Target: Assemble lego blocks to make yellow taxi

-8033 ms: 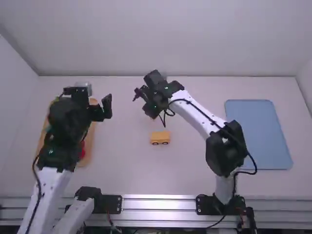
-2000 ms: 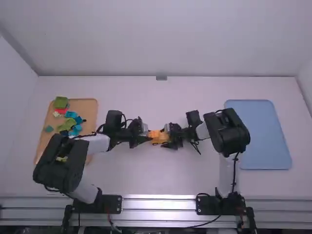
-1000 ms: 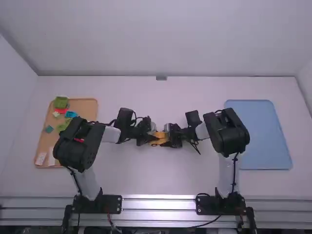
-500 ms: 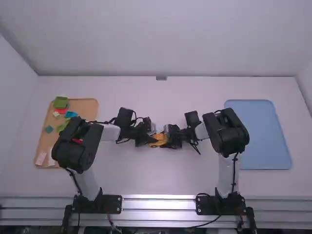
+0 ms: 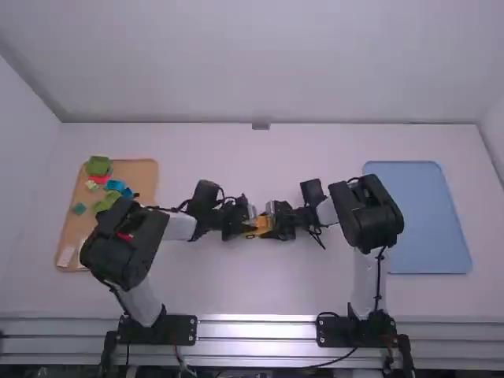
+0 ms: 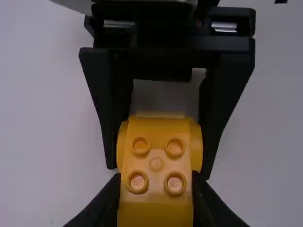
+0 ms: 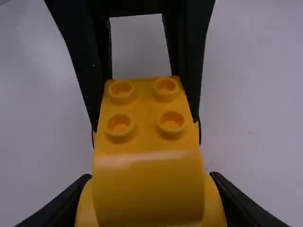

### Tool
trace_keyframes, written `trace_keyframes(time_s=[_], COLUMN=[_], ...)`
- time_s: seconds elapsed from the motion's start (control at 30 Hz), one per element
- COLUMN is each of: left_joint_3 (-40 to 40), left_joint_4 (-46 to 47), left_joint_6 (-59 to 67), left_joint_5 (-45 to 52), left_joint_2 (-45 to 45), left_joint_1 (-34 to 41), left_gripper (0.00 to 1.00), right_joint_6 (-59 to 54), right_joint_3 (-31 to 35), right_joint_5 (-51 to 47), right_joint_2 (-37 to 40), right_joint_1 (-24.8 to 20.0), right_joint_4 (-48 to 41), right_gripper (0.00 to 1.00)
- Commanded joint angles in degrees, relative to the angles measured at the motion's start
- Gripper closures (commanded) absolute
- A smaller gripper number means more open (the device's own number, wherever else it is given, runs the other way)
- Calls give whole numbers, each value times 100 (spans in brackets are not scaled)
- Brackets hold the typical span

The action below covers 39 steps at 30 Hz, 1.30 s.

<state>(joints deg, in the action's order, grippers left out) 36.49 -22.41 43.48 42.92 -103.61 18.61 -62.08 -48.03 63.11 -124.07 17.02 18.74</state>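
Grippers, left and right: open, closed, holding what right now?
Left gripper: closed on the narrower, studded end of the yellow build.
Right gripper: closed on its wider, rounded end.

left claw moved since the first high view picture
Yes, rightward in the high view: the left claw was at the wooden tray's right edge and is now well right of it, by the yellow blocks.

Left hand (image 5: pixel 249 227), right hand (image 5: pixel 272 225) bar middle; room beyond.
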Motion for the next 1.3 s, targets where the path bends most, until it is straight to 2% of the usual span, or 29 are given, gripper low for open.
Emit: trace_keyframes(time_s=[0.0, 0.1, 0.23, 0.3, 0.43, 0.6, 0.77, 0.87, 0.97, 1.03, 1.07, 1.13, 1.27], left_joint_3=[-337, -299, -210, -149, -2, 184, 136, 125, 59, -28, -48, -140, -229], left_joint_4=[356, 446, 553, 566, 560, 560, 549, 608, 697, 713, 708, 693, 699], left_joint_6=[-737, -616, -490, -496, -424, -466, -256, -256, -254, -256, -256, -337, -1161], left_joint_5=[-1582, -1821, -1679, -1523, -1241, -1176, -743, -734, -730, -562, -476, -151, -297], left_joint_2=[-450, -450, -450, -450, -448, -393, 33, 254, 590, 1049, 1156, 1672, 2459], left_joint_1=[201, 212, 197, 201, 199, 129, -151, -310, -492, -693, -745, -1016, -1478], left_gripper=[98, 98, 98, 92, 70, 69, 57, 56, 48, 33, 1, 1, 1], right_joint_6=[297, 487, 481, 483, 481, 483, 520, 525, 522, 529, 529, 605, 1283], right_joint_3=[-81, -74, -85, -76, -76, -76, -76, -81, -81, -79, -79, -81, -74], right_joint_5=[-11, 0, 4, 2, -7, -13, -9, -17, -13, -9, -7, -11, -109], right_joint_2=[-76, -76, -76, -76, -76, -76, -76, -76, -76, -76, -76, -57, 273], right_joint_1=[17, 20, 20, 31, 17, -2, -20, -4, -22, -20, -22, -98, -332], right_joint_4=[92, 205, 197, 203, 192, 179, 184, 181, 184, 177, 179, 181, 20], right_gripper=[61, 61, 61, 61, 61, 61, 60, 60, 60, 60, 60, 59, 56])
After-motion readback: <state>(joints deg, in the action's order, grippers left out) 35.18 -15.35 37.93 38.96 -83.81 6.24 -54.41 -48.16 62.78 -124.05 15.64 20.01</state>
